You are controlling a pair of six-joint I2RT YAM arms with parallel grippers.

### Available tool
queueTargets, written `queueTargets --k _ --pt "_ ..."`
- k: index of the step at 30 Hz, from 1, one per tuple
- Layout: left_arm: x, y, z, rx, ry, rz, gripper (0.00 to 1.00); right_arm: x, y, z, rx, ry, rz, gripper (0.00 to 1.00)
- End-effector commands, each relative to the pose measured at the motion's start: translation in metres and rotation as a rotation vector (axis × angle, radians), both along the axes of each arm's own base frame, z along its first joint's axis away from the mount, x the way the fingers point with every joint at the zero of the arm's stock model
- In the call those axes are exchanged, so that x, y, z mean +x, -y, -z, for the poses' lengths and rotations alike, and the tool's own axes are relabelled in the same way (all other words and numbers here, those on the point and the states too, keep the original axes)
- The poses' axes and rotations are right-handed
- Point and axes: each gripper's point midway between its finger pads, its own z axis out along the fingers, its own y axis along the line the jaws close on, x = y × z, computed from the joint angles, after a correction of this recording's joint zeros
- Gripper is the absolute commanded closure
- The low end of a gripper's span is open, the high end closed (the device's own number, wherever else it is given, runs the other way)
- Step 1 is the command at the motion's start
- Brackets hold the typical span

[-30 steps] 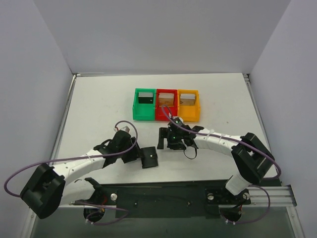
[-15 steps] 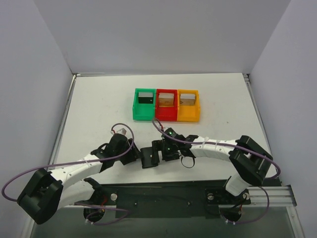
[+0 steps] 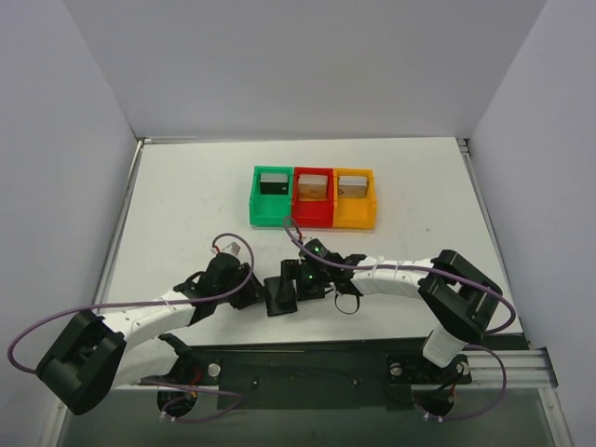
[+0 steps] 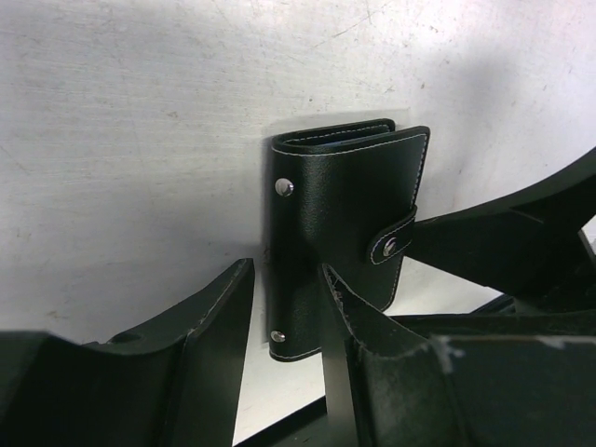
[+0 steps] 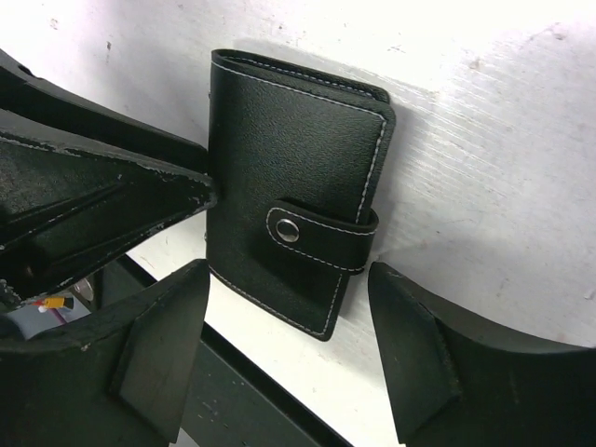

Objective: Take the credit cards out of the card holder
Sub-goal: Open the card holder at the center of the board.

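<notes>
Right wrist, card holder (image 5: 289,149) straddled by right end effector (image 5: 289,270), jaws apart, ungripped

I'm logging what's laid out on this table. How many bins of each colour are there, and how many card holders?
Green bin: 1
Red bin: 1
Orange bin: 1
Black card holder: 1
Total: 4
</notes>
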Motion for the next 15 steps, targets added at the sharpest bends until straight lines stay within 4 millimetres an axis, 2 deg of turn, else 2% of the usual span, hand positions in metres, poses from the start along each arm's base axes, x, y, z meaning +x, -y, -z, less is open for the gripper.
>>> queueTargets --k 1,3,8,13,15 --pt "0.0065 0.0133 -0.0119 -0.073 0.042 0.012 0.57 -0.0130 0.0068 0.0182 -0.051 -0.045 -0.004 0.37" --pt "0.0070 0.0149 -0.0134 -0.086 0.047 0.012 0.58 -0.0133 0.0078 0.0189 -0.050 -0.045 0.001 0.40" --pt "0.0063 0.0135 -0.0103 -0.089 0.039 -0.001 0.59 -0.0152 0.0104 0.0183 -0.039 -0.045 0.012 0.58" --pt "0.0049 0.0131 -0.0074 -0.088 0.034 -0.001 0.59 -0.0185 0.0145 0.0221 -0.037 -0.050 0.019 0.63" --pt "0.0054 0.0129 -0.0067 -0.088 0.032 -0.004 0.60 -0.0199 0.0150 0.0236 -0.035 -0.055 0.018 0.68"
